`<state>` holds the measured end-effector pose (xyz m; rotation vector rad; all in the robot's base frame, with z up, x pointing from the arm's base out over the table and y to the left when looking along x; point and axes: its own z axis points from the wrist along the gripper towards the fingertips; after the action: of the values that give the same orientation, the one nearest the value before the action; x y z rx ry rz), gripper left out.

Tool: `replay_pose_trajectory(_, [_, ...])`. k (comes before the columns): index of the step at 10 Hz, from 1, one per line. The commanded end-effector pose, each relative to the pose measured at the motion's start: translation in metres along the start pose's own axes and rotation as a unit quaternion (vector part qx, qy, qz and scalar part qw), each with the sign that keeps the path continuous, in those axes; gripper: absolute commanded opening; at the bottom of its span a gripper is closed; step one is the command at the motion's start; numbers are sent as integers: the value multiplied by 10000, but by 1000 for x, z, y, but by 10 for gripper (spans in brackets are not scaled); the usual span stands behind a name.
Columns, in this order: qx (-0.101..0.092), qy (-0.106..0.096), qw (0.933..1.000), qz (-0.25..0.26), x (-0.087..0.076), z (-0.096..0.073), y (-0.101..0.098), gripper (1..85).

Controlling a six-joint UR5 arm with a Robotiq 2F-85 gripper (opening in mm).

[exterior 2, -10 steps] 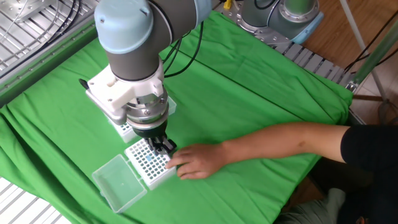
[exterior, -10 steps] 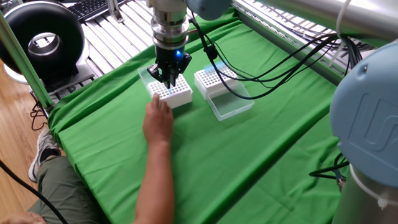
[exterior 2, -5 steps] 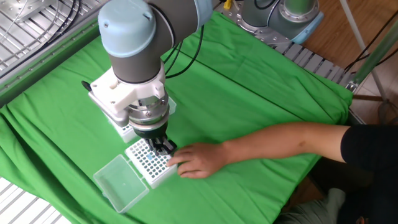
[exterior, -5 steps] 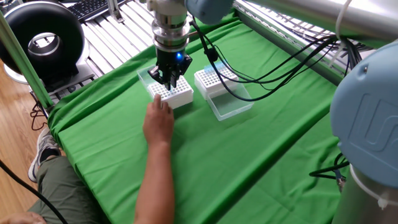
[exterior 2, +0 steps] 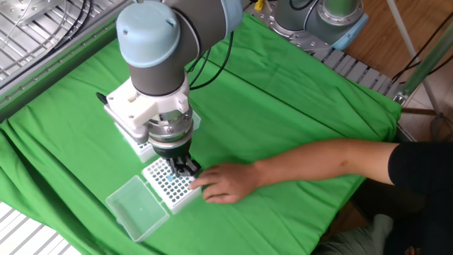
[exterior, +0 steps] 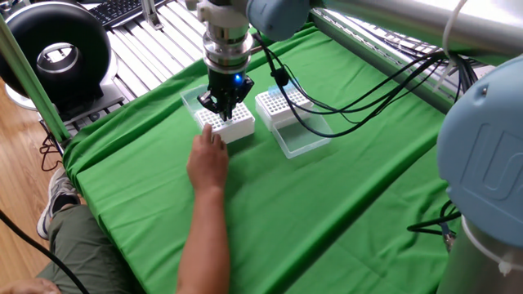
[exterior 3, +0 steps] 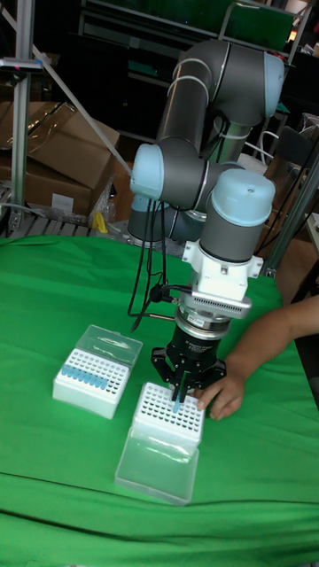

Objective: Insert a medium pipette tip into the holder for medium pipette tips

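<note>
End effector is pinched on a medium pipette tip, a slim bluish plastic cone standing vertical, narrow end down in the white gridded holder. I see its clear hinged lid lying open on the wrinkly green cloth tabletop. A person's hand touches the holder's edge.
</note>
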<state>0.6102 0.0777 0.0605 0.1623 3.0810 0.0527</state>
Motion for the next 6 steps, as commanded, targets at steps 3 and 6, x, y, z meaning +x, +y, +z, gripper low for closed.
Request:
replay_pose_trajectory(3, [161, 303, 9991, 239, 8, -22, 4, 10])
replay_pose_trajectory(6, [209, 494, 9985, 97, 12, -51, -7, 10])
